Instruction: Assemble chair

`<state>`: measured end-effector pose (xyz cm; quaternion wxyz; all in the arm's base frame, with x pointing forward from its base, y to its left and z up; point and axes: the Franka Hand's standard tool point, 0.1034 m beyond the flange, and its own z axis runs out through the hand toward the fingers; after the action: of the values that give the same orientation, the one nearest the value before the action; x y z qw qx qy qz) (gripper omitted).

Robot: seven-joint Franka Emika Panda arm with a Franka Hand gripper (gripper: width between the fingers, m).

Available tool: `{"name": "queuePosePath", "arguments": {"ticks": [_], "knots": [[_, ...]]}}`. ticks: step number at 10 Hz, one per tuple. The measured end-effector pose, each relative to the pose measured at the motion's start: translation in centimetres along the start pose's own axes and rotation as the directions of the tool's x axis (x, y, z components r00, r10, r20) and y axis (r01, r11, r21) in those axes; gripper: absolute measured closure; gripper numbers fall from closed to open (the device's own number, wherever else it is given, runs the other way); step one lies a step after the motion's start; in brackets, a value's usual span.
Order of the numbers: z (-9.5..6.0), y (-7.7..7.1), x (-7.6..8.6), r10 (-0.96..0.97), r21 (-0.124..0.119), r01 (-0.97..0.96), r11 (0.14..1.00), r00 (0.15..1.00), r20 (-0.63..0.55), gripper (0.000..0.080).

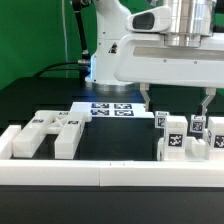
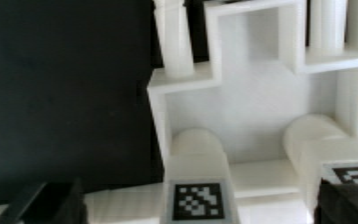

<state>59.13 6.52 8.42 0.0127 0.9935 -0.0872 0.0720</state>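
Hand fully spread, holding nothing, hovering above clustered chair parts. Risk: descending fingers strike tight-packed neighbouring pieces, toppling them instead of straddling one

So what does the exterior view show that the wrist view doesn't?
Only the exterior view shows the arm, the marker board and a wide chair part on the exterior view's left. Only the wrist view shows, up close, a flat notched part. Both show the black table and small tagged parts.
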Motion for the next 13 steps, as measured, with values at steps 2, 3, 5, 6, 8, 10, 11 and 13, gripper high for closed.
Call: {"name": "queuePosePath", "arguments": {"ticks": [2, 3, 5, 6, 8, 10, 11, 13], "knots": [[1.6, -0.2, -0.6, -0.037, -0.004, 0.037, 0.999, 0.999, -0.02, 0.0151], [1.9, -0.3, -0.8, -0.042, -0.006, 0.042, 0.999, 0.999, -0.021, 0.0151], [3.2, -0.6, -1.3, -0.056, -0.014, 0.056, 0.998, 0.998, -0.013, 0.0151], [3.4, -0.5, -1.4, -0.054, -0.016, 0.054, 0.998, 0.998, -0.011, 0.0151], [3.9, -0.1, -1.3, -0.05, -0.022, 0.05, 0.998, 0.999, -0.006, 0.0151], [4.6, 0.0, -1.6, -0.053, -0.027, 0.053, 0.998, 0.999, 0.002, 0.0151], [4.9, 0.1, -1.7, -0.053, -0.029, 0.053, 0.998, 0.999, 0.007, 0.0151], [5.6, 0.3, -2.0, -0.054, -0.035, 0.055, 0.998, 0.998, 0.012, 0.0151]]}}
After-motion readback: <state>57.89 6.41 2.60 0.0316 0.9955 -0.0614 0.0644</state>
